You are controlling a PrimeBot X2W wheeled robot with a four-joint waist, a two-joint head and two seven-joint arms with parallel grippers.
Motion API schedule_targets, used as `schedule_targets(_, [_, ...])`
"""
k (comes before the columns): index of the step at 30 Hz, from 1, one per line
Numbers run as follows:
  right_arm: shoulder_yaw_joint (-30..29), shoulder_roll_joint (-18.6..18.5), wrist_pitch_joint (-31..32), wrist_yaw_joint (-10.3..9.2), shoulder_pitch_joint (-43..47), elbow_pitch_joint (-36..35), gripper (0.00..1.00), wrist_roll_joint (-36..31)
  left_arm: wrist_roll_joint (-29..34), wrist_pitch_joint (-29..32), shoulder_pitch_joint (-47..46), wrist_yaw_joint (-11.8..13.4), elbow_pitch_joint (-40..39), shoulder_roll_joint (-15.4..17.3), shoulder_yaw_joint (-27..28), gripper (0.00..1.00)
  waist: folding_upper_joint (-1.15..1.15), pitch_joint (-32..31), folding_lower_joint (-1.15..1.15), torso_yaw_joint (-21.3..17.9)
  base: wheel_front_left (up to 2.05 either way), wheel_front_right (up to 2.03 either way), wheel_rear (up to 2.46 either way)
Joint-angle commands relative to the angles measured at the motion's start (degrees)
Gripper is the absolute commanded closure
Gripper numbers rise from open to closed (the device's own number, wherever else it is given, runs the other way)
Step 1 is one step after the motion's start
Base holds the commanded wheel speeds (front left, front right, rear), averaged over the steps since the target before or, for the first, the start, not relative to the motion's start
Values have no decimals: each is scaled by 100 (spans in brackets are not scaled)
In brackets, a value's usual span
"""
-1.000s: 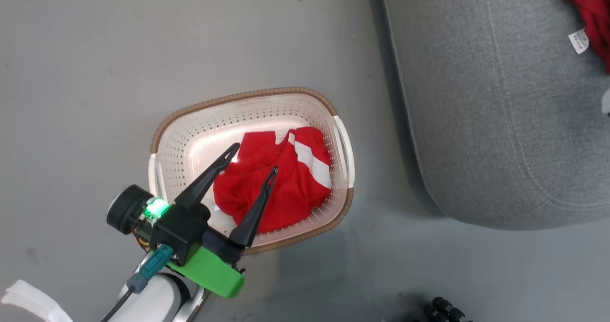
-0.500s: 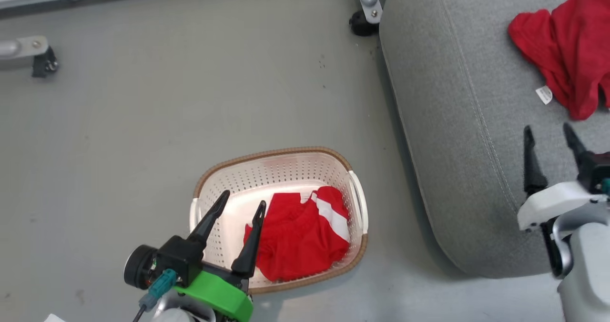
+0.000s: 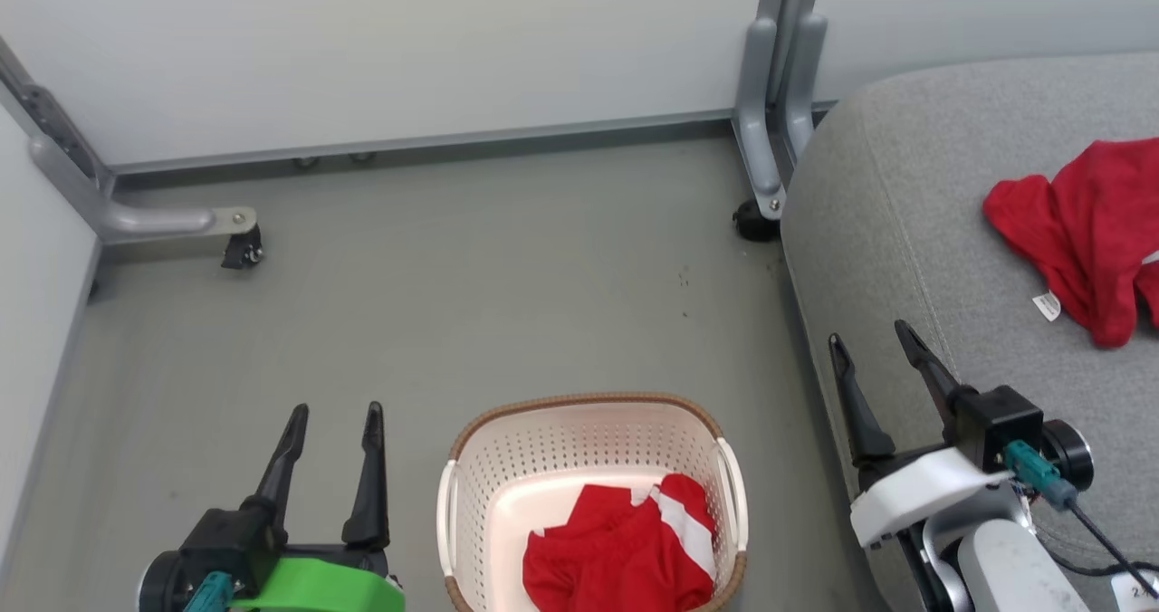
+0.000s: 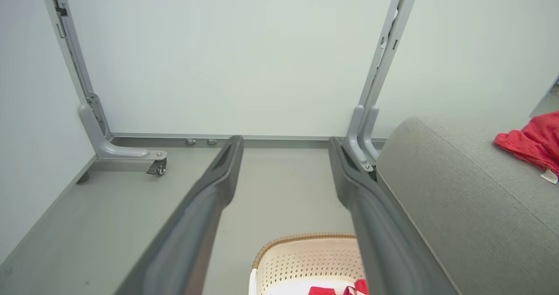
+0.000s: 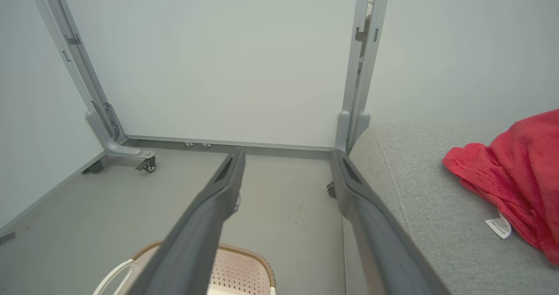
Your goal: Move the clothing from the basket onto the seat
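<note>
A red garment with a white stripe (image 3: 620,549) lies bunched in the cream perforated basket (image 3: 543,454) at the bottom middle of the head view; the basket (image 4: 301,253) also peeks in low in the left wrist view. A second red garment with a small white tag (image 3: 1082,232) rests on the grey seat (image 3: 905,205) at the right, and this clothing (image 5: 515,173) shows on the seat (image 5: 419,207) in the right wrist view. My left gripper (image 3: 332,413) stands open and empty over the floor, left of the basket. My right gripper (image 3: 869,336) is open and empty at the seat's left edge.
White panel walls with grey metal posts and castor feet (image 3: 243,248) close off the back and left. One post foot (image 3: 756,218) stands against the seat's far corner. Bare grey floor (image 3: 498,277) stretches between the walls and the basket.
The head camera has tilted up, so walls and posts come into sight. My left gripper has drawn back out of the basket to its left, empty. The right gripper has come into view by the seat.
</note>
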Motion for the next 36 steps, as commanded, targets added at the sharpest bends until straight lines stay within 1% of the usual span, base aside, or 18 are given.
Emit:
schedule_targets(1, [35,23,-18,-6,249,-148,0,9,157,-3,187,-58,-101,-66,145,0,0,-537,1,368,0,0,0])
schedule_targets(4, [229,-10,-18,-6,569,-552,0,-71,471,-3,481,-180,-346,-215,449,0,0,-672,1,357,0,0,0])
schedule_targets(8, [313,1,-17,-6,1030,-971,0,-240,885,-3,884,-345,-541,-474,656,0,0,-785,1,302,0,0,0])
schedule_targets(12, [287,117,-18,-6,1425,-1316,0,-301,1140,-3,1212,-424,-630,-682,840,0,0,-868,1,214,0,0,0])
schedule_targets(14, [170,186,-17,-7,1599,-1393,0,-297,1219,-3,1304,-475,-638,-754,905,0,0,-888,1,185,0,0,0])
schedule_targets(18, [-32,331,-17,-6,1828,-1410,0,-266,1449,-4,1389,-563,-625,-801,979,0,0,-939,1,159,0,0,0])
schedule_targets(23, [-170,386,-18,-6,1878,-1299,0,-279,1619,-4,1385,-635,-591,-825,995,0,0,-987,1,125,0,0,0])
schedule_targets(32, [-138,421,-17,-6,1821,-1216,0,-276,1715,-4,1396,-720,-469,-840,1011,0,0,-1057,1,77,0,0,0])
schedule_targets(36, [-96,423,-17,-6,1836,-1212,0,-249,1671,-4,1395,-709,-438,-841,993,0,0,-1087,1,52,0,0,0])
